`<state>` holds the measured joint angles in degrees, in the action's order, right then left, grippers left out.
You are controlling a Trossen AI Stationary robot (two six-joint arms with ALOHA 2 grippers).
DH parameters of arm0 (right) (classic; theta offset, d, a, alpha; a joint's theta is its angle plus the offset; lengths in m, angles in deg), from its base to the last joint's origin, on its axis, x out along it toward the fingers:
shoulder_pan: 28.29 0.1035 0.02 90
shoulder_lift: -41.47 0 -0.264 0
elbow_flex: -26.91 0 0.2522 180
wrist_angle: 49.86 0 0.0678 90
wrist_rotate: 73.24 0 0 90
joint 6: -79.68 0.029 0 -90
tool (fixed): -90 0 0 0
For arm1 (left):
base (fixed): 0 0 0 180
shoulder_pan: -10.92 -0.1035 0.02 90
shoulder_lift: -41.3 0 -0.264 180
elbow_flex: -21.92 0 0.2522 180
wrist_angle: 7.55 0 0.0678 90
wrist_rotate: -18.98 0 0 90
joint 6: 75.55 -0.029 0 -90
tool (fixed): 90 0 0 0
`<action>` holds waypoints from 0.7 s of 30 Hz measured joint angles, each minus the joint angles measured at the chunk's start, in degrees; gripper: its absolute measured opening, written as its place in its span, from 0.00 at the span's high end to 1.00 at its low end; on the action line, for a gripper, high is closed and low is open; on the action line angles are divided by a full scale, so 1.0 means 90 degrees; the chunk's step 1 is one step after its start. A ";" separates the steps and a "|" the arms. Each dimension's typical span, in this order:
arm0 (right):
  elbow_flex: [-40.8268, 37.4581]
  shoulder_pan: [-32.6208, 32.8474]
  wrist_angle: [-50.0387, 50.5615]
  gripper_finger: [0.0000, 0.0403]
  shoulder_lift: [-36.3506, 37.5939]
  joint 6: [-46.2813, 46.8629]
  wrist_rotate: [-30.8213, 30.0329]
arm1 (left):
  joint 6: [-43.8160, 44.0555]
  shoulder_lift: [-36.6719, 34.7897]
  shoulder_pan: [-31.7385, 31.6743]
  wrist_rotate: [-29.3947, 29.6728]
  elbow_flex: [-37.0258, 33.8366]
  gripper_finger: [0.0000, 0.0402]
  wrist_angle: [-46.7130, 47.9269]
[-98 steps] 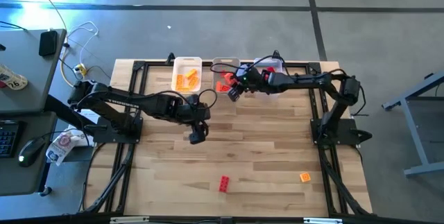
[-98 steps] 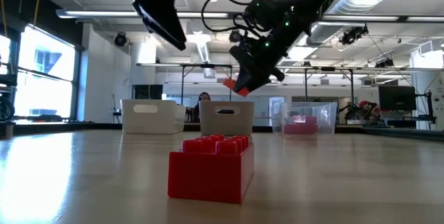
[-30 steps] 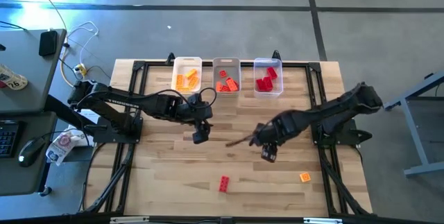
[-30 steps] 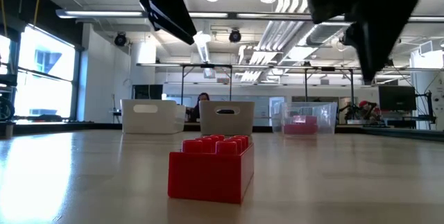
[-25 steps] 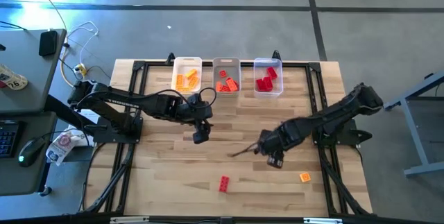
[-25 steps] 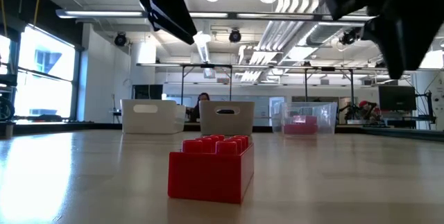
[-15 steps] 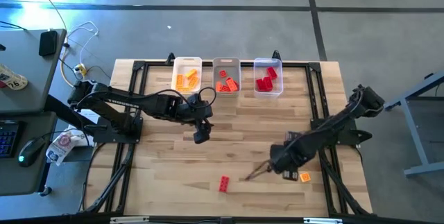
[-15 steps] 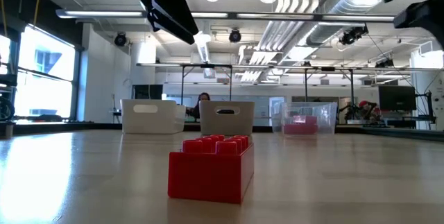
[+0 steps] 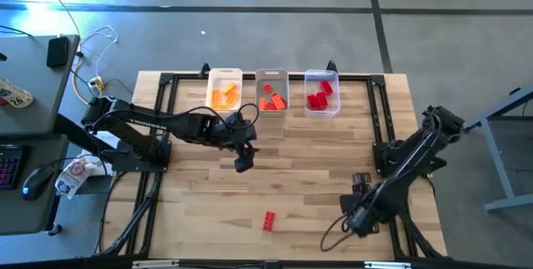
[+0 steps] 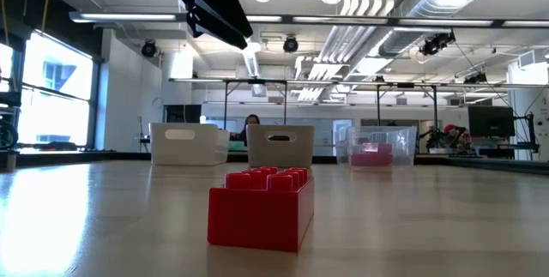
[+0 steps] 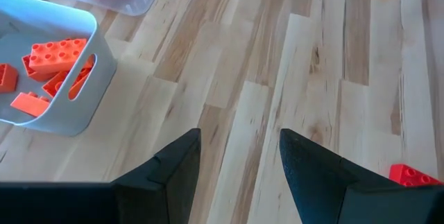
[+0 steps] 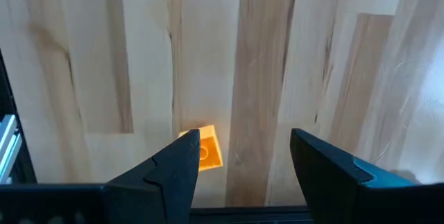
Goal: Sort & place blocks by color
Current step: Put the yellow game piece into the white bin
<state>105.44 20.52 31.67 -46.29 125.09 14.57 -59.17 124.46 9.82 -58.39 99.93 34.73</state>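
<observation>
A yellow-orange block (image 12: 202,148) lies on the table near its front right corner. My right gripper (image 12: 243,141) is open above it, and the block shows just beside one finger. In the high view my right gripper (image 9: 360,219) hides this block. A red block (image 9: 268,221) lies flat on the table near the front middle and also shows in the low view (image 10: 260,207). My left gripper (image 9: 242,163) is open and empty above the table's middle; its own view (image 11: 239,141) shows bare wood between the fingers.
Three bins stand in a row at the far edge: a white one (image 9: 225,90) with yellow-orange blocks, a grey one (image 9: 271,92) with orange-red blocks, and a clear one (image 9: 321,94) with red blocks. Bare wood lies between the bins and the loose blocks.
My right gripper has gone from the grey bin toward the near right corner, ending above the yellow-orange block. It has left the low view. My left gripper has kept almost still.
</observation>
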 joint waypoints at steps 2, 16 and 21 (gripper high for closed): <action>0.0000 0.0172 0.0000 0.48 0.0000 0.0103 -0.0103 | 0.0000 0.0000 0.0000 0.0002 0.0000 0.54 0.0002; 0.0000 0.0732 -0.0027 0.48 -0.0944 0.0085 0.0391 | 0.0000 0.0000 0.0000 0.0000 0.0000 0.54 0.0007; -0.0002 0.0741 -0.0095 0.48 -0.1241 0.0073 0.0642 | 0.0001 0.0000 0.0002 0.0000 0.0000 0.54 0.0010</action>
<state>105.42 27.19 30.81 -57.46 125.75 20.35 -59.16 124.46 9.83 -58.40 99.93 34.81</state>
